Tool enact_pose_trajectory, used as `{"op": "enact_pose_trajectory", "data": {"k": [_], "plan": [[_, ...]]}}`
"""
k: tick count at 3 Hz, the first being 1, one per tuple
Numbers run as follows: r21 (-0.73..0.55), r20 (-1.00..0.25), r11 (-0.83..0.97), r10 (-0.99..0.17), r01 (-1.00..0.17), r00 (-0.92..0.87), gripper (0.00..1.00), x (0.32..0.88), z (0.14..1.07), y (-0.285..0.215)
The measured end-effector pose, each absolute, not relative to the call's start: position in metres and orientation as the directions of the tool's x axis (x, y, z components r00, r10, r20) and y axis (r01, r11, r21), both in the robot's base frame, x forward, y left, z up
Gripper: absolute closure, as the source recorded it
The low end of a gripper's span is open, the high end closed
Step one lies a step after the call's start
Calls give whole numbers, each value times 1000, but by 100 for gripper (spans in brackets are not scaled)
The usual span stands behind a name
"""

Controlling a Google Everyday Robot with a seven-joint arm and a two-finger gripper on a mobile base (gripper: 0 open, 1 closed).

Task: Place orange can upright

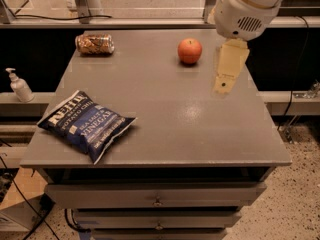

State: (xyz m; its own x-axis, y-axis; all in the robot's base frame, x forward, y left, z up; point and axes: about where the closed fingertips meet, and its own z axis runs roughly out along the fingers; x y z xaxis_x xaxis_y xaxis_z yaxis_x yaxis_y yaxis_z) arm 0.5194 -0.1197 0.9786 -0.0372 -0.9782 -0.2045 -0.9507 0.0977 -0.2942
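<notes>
The orange can (pixel 94 43) lies on its side at the far left corner of the grey table (pixel 165 114), with its speckled orange-gold label and silvery ends showing. My gripper (pixel 224 82) hangs from the white arm above the right part of the table, just right of and in front of the red-orange apple (pixel 190 50). It is far to the right of the can and holds nothing that I can see.
A blue potato chip bag (pixel 85 123) lies flat at the front left of the table. A soap dispenser bottle (pixel 19 84) stands on a ledge left of the table. Drawers sit below the tabletop, and a rail runs along the back.
</notes>
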Motion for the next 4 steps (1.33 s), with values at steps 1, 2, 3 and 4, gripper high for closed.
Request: {"op": "enact_pose_trajectory", "data": {"k": [1, 2, 3, 4], "plan": [[-328, -167, 25, -986, -944, 32, 0, 552, 983, -86], [-359, -135, -57, -985, -931, 112, 0, 589, 984, -43], [-359, -135, -55, -985, -932, 111, 0, 589, 984, -43], [-372, -128, -69, -984, -926, 125, 0, 605, 980, -22]]}}
